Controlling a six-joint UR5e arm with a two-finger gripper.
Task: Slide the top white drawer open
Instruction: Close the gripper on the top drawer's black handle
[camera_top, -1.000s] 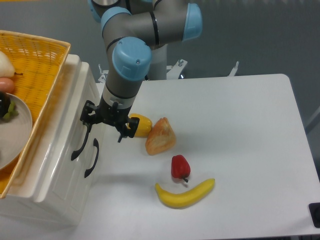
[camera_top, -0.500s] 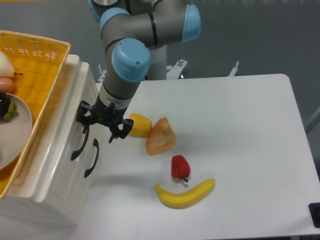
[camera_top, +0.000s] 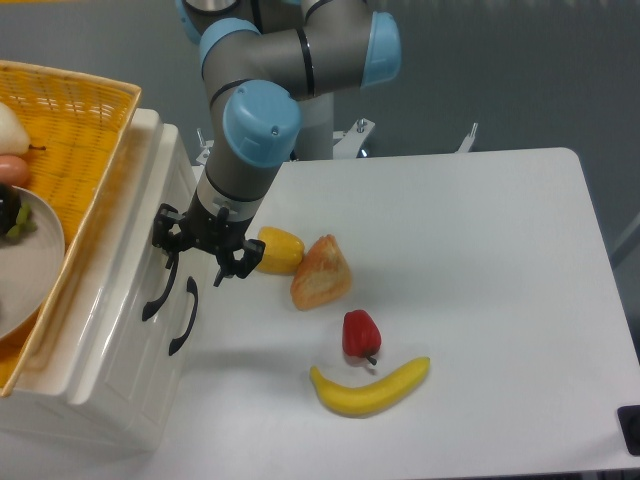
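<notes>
At the left of the frame the end effector (camera_top: 200, 246), fingers spread, hangs by the curved black handle (camera_top: 160, 287) of the top white drawer (camera_top: 135, 262), still shut; it should straddle the handle squarely before pulling straight out.

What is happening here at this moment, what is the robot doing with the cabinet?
The robot arm has its end effector at the front of the white cabinet, right by the upper end of the top drawer's black handle. The fingers are spread, not closed on the handle. The top drawer looks shut. On the table lie a banana, a red pepper, a piece of bread and a yellow fruit.
</notes>
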